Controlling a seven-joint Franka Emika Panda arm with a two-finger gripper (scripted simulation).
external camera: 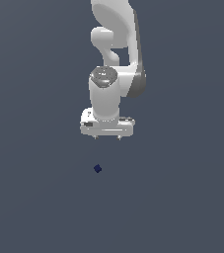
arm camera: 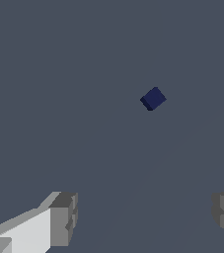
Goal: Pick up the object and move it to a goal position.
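Note:
The tiny dark navy-blue cube lies on the grey floor, below the gripper in the exterior view and slightly toward that view's left. It also shows in the wrist view, apart from the fingers. My white gripper hangs above the floor with its jaws spread wide and nothing between them. In the wrist view the gripper shows as two grey fingertips far apart. The cube is not touched by the gripper.
The white arm rises from the gripper to the top of the exterior view. A plain grey floor fills everything else.

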